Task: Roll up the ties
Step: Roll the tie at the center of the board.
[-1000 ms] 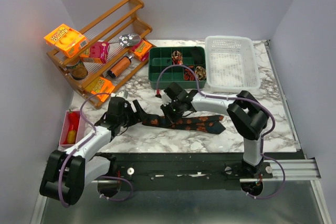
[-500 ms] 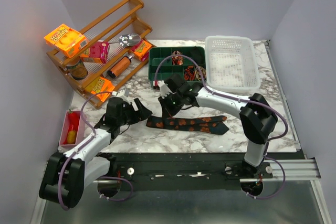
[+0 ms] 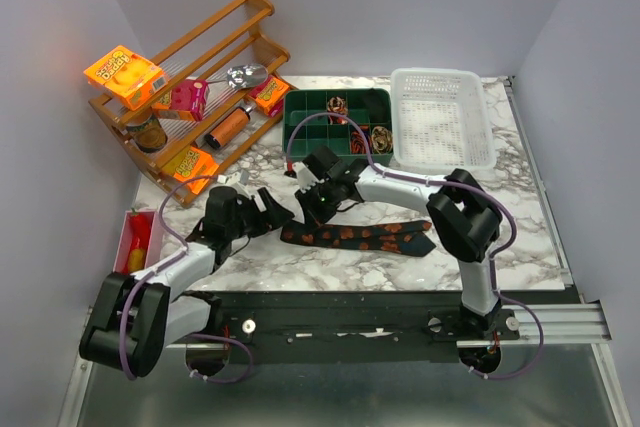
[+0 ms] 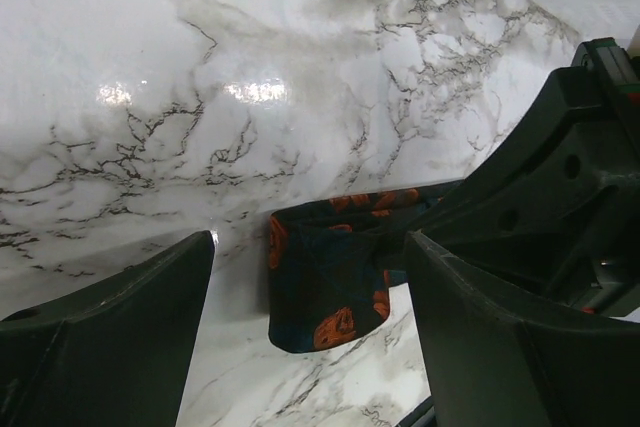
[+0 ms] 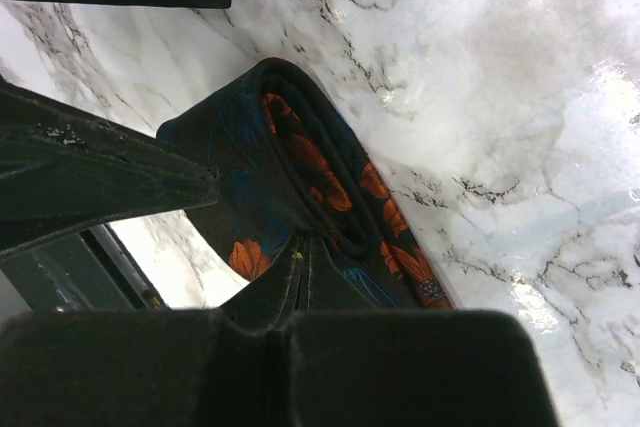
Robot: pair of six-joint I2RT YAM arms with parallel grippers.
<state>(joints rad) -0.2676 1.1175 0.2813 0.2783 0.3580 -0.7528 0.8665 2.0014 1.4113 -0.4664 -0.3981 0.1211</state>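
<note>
One tie point(image 3: 360, 237), dark with orange-red blotches, lies across the marble table in front of both arms. Its left end is doubled over into a short loose roll point(image 5: 300, 152). My right gripper point(image 3: 314, 207) is shut on that rolled end, its fingertips point(image 5: 305, 259) pinching the fabric layers. My left gripper point(image 3: 272, 215) is open just left of it. In the left wrist view the rolled end point(image 4: 325, 292) sits between its spread fingers point(image 4: 120, 327) without touching them. Rolled ties point(image 3: 338, 107) sit in the green organiser.
A green compartment organiser point(image 3: 300, 142) and a white basket point(image 3: 440, 122) stand at the back. A wooden rack point(image 3: 200, 77) with orange snack packets stands at the back left. A pink bin point(image 3: 135, 242) sits at the left table edge.
The tie's left end was already folded over, and the flat part is about as long as before. My right gripper moved left and back with it and rose slightly. My left gripper shifted a little right.
</note>
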